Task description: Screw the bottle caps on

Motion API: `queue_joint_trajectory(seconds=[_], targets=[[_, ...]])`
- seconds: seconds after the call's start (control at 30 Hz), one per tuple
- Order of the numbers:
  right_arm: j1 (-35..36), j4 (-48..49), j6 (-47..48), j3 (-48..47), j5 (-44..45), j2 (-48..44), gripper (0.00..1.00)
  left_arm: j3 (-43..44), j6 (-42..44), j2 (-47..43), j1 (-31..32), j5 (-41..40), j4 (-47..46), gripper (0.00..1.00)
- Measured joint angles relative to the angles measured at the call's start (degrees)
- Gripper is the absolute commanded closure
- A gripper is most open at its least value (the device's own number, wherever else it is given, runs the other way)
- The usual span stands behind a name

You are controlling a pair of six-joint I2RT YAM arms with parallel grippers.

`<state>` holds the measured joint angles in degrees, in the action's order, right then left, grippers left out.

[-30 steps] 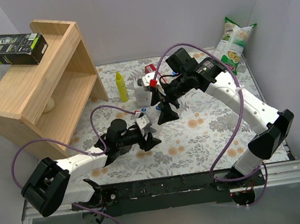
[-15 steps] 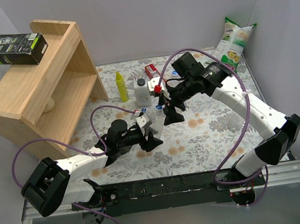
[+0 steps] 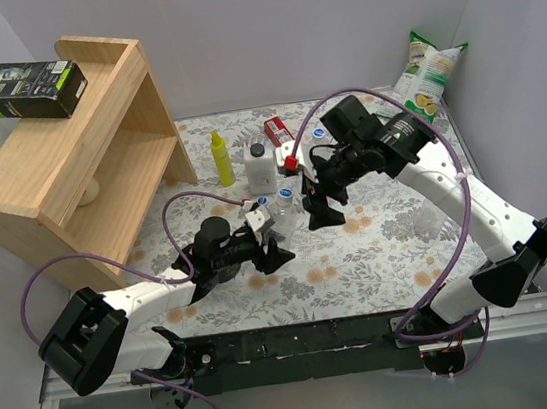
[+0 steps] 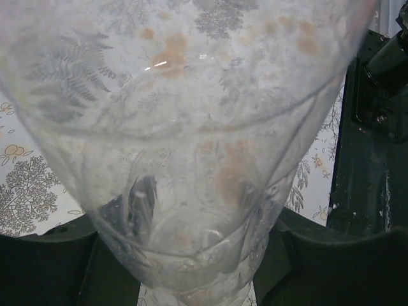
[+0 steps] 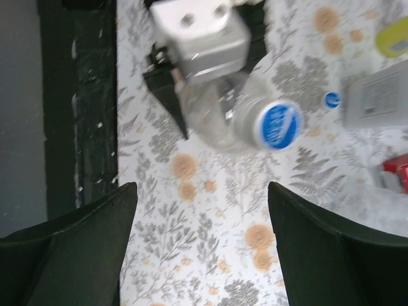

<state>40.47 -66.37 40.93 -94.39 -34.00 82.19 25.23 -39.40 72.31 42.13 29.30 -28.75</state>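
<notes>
The clear bottle is see-through and looks empty: in the left wrist view the floral table reads straight through its wall. A blue cap sits on its neck; how tight it is, I cannot tell. A second, loose cap lies on the table just beside the white bottle, which has a black top. Near it stand a yellow bottle and a red box; what they hold cannot be seen. On the wooden shelf at the far left, a black and green box lies on top and a pale round thing sits on the lower board. A snack bag leans in the far right corner.

The left arm lies low across the table, reaching toward the middle. The left gripper is clamped on the bottle's lower body, with black fingers on either side. The bottle is tilted, neck up and away from the gripper. It is near the table's middle, in front of the white bottle.

The right arm arches over from the right, wrist bent down. The right gripper hangs just beside the capped neck, apart from it, jaws spread wide with only table seen between them.
</notes>
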Motion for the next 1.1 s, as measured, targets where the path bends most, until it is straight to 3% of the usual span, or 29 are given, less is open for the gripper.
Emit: queue_joint_trajectory(seconds=[0.2, 0.57, 1.1], targets=[[0.0, 7.45, -1.68, -7.89, -0.72, 5.09, 0.07, 0.02, 3.91, 0.04, 0.09, 2.8, 2.12, 1.0], [0.11, 9.46, 0.28, -3.48, -7.91, 5.62, 0.08, 0.11, 5.75, 0.13, 0.09, 2.8, 3.15, 1.0], [0.11, 6.86, 2.73, -1.22, -6.56, 4.79, 0.1, 0.11, 0.92, 0.13, 0.09, 1.46, 1.01, 1.0]])
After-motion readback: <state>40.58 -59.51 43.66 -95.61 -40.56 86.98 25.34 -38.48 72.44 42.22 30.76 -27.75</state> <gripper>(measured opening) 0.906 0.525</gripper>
